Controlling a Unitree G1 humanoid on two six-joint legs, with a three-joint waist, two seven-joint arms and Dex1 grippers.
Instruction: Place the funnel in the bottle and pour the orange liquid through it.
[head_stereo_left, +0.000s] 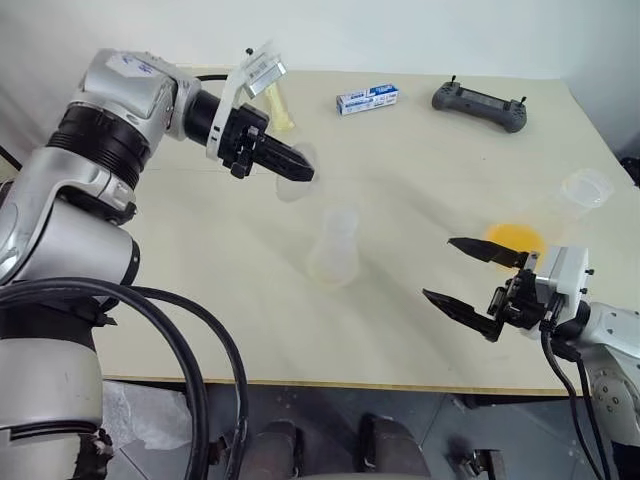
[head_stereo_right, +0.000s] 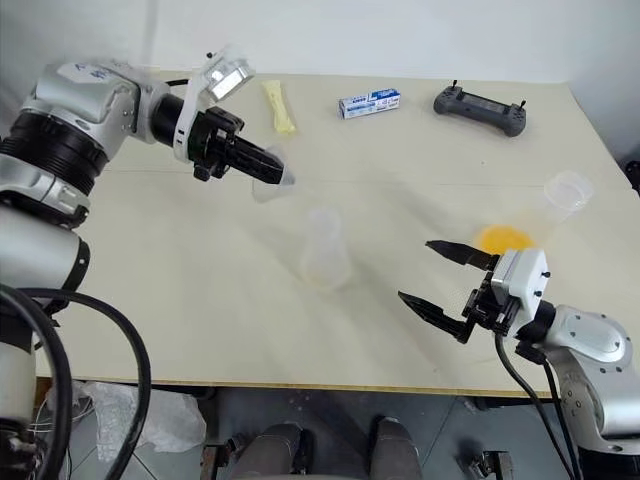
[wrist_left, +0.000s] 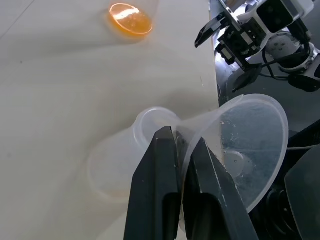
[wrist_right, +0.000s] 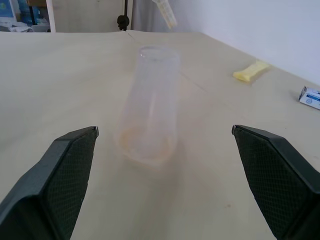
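**Funnel in hand, not yet seated; pour not begun**

Left gripper (wrist_left: 182, 150): the fingers are pinched together on the rim of the funnel (wrist_left: 250, 145), which hangs in the air tilted on its side. In the head views it sits just short of the bottle (head_stereo_left: 334, 250), at about 11 o'clock from the bottle's neck, and is clear of it. The wrist view shows the bottle's open mouth directly beyond the fingertips.

Right gripper (head_stereo_left: 478, 285): the fingers are spread wide with nothing between them. It hovers near the table's front edge, at about 4 o'clock from the bottle and well apart from it, pointing toward it.

The bottle stands upright near the middle of the table (head_stereo_left: 200, 260). A faint orange tint shows at its base; I cannot tell whether that is residue.

The orange liquid (head_stereo_left: 513, 238) sits in a clear cup (head_stereo_left: 585, 190) at about 3 o'clock from the bottle, just beyond the right gripper, untouched.

Judgement: the funnel is picked up. Outstanding: seat its spout in the neck, grasp the cup, pour.
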